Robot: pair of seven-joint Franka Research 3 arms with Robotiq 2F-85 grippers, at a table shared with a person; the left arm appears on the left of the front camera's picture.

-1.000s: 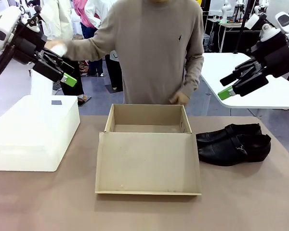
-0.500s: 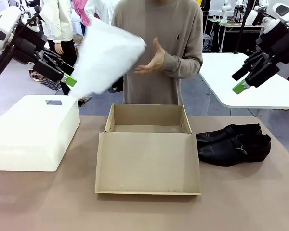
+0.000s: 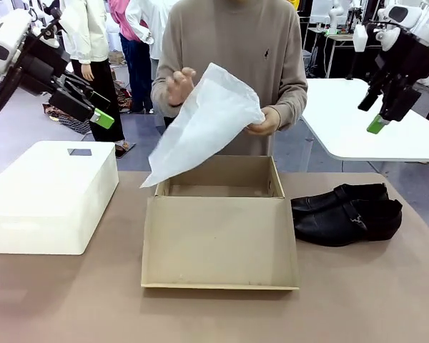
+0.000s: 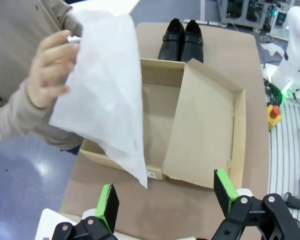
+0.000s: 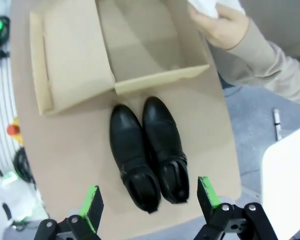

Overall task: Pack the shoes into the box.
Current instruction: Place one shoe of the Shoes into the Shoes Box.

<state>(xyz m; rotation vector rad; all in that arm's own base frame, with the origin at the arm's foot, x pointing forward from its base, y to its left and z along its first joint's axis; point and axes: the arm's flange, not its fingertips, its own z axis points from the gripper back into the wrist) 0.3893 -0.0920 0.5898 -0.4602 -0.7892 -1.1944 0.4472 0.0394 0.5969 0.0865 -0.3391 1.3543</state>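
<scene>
The left claw and right claw hang spread, empty, while a person holds tissue over the box; shoes lie beside it.

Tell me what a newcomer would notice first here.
First, the big white sheet of tissue paper, held up by the person over the open, empty cardboard shoebox at the middle of the table. Next, the pair of glossy black shoes lying side by side just right of the box. The robot's left hand and right hand hang open above the table.
</scene>
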